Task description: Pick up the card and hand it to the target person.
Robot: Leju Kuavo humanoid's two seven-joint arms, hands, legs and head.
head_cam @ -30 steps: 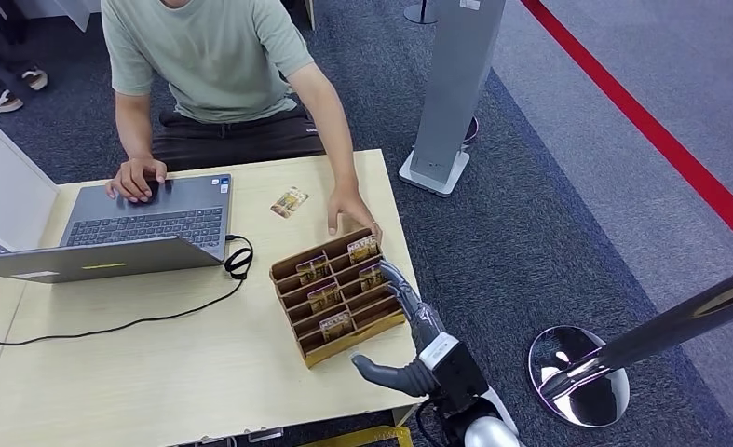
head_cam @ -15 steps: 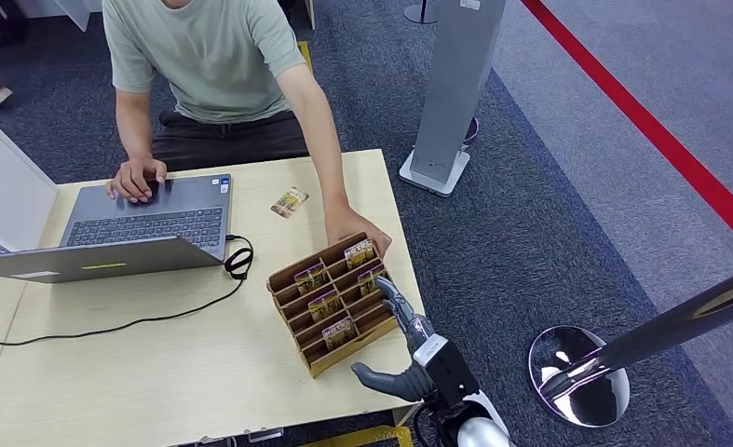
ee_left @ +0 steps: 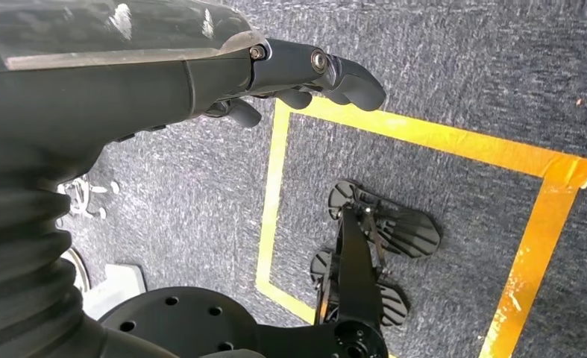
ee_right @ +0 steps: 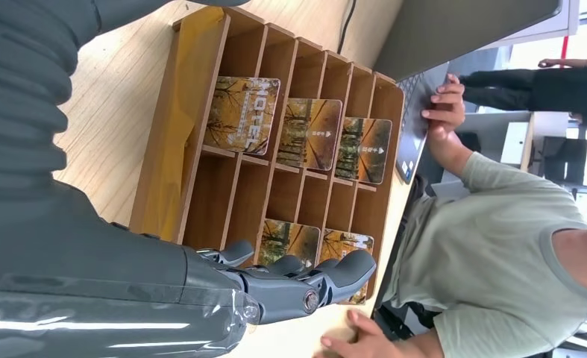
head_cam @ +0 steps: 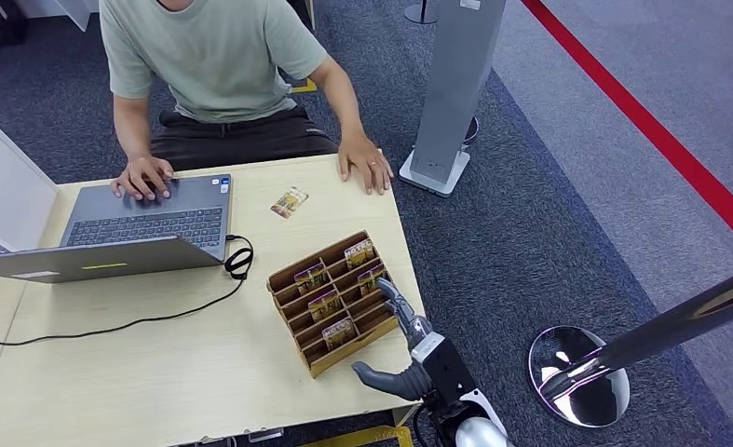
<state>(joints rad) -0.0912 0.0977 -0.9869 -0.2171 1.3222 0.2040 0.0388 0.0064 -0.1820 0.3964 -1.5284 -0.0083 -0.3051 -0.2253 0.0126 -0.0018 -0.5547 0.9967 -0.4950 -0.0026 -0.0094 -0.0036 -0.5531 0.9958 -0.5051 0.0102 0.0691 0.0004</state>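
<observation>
Since half a second ago, the person's hand point(head_cam: 365, 164) has left the wooden card box point(head_cam: 330, 300) and now lies flat on the far edge of the table point(head_cam: 157, 363). The box and the robot's arm have hardly moved.

From the head view, the right hand point(head_cam: 401, 321) reaches over the box's right side. Its dark fingers point(head_cam: 392, 296) stretch toward a card point(head_cam: 372, 277) in the right column. The thumb sticks out to the side, so the hand is spread and holds nothing. The box is light brown wood, cut into little slots. Five slots hold shiny cards with yellow tree pictures. One more loose card point(head_cam: 289, 201) lies flat beside the grey laptop point(head_cam: 148, 219). A black cable point(head_cam: 111, 324) curls across the pale table.

From the left wrist view, the left hand point(ee_left: 305, 74) hangs over grey carpet with yellow tape point(ee_left: 439, 142). Its fingers curl in loosely on nothing.

From the right wrist view, smooth grey fingertips point(ee_right: 346, 272) lie just over the two cards nearest the person. Whether they touch is unclear.
</observation>
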